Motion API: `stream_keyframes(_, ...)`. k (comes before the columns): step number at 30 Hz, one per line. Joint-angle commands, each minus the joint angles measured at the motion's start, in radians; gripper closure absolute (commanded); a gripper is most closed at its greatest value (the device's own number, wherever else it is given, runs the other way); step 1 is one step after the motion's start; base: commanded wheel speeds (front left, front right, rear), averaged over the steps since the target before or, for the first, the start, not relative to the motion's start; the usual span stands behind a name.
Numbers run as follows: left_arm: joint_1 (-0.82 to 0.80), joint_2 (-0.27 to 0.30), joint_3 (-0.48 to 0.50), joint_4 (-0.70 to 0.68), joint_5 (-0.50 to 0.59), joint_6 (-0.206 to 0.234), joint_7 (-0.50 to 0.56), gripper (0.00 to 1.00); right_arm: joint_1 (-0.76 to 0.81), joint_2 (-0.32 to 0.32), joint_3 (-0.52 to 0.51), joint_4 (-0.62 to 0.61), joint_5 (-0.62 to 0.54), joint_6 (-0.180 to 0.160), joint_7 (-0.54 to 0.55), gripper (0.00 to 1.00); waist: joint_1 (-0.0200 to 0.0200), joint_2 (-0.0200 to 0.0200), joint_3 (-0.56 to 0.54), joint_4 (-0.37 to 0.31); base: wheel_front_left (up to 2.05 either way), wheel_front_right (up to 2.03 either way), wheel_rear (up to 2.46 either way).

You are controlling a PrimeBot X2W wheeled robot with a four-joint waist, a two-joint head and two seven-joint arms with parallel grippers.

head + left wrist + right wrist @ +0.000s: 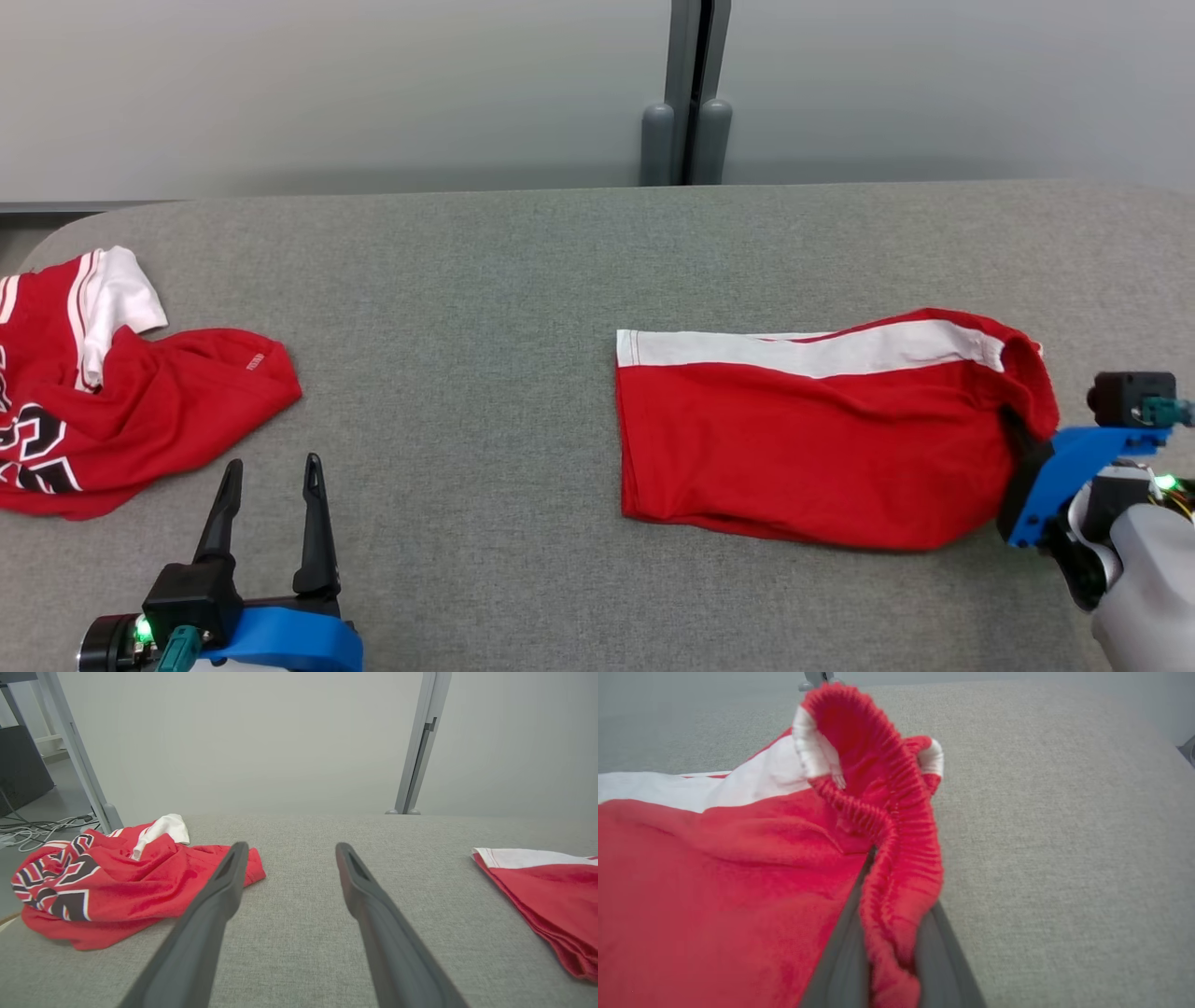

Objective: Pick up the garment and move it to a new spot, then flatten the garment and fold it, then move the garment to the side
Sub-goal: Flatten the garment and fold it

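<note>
Looking down from the head view, I see the shorts (812,439) folded flat at right of centre on the table (485,280), with the white stripe along their upper edge. My right gripper (1022,448) pinches their waistband at the frame's right edge. My left gripper (273,462) sits at lower left, spread wide and holding nothing, near a crumpled jersey (112,401) at the left edge. In the left wrist view, the wide fingers hang over bare table between jersey and shorts. In the right wrist view, my fingers are clamped narrow on the red elastic waistband, which bunches upward at centre.
</note>
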Motion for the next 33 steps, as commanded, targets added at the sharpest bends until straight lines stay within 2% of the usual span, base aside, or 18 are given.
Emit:
stream_keyframes(1, -0.001, -0.002, 0.004, -0.003, -0.004, 0.0, -0.003, 0.0, -0.011, 0.002, 0.007, -0.013, 0.018, 0.0, 0.009, 1.0, 0.0, 0.0, -0.002, -0.003, 0.0, 0.0, 0.0)
stream_keyframes(10, 0.004, -0.002, 0.006, -0.002, -0.006, -0.003, -0.003, 0.0, 0.015, 0.003, 0.139, -0.286, 0.19, 0.0, 0.136, 1.0, 0.0, 0.0, -0.006, -0.006, 0.0, 0.0, 0.0)
stream_keyframes(17, -0.011, -0.003, -0.002, 0.003, -0.008, -0.005, -0.003, 0.0, -0.001, 0.046, 0.231, -0.436, 0.22, 0.0, 0.19, 1.0, 0.0, 0.0, 0.003, 0.011, 0.0, 0.0, 0.0)
stream_keyframes(22, -0.032, -0.003, -0.02, 0.011, -0.01, -0.008, -0.003, 0.0, -0.027, 0.117, 0.278, -0.426, 0.199, 0.0, 0.202, 1.0, 0.0, 0.0, 0.015, 0.032, 0.0, 0.0, 0.0)
stream_keyframes(29, -0.054, -0.003, -0.041, 0.022, -0.021, -0.005, -0.003, 0.0, -0.047, 0.22, 0.309, -0.297, 0.152, 0.0, 0.124, 0.98, 0.0, 0.0, 0.028, 0.058, 0.0, 0.0, 0.0)
stream_keyframes(30, -0.056, -0.003, -0.045, 0.024, -0.023, -0.003, -0.003, 0.0, -0.048, 0.228, 0.317, -0.271, 0.134, 0.0, 0.106, 0.55, 0.0, 0.0, 0.029, 0.059, 0.0, 0.0, 0.0)
stream_keyframes(31, -0.058, -0.003, -0.048, 0.025, -0.026, -0.003, -0.003, 0.0, -0.053, 0.233, 0.325, -0.248, 0.112, 0.0, 0.084, 0.0, 0.0, 0.0, 0.029, 0.061, 0.0, 0.0, 0.0)
stream_keyframes(33, -0.06, -0.004, -0.053, 0.029, -0.024, -0.001, -0.003, 0.0, -0.06, 0.242, 0.326, -0.209, 0.094, 0.0, 0.034, 0.0, 0.0, 0.0, 0.026, 0.062, 0.0, 0.0, 0.0)
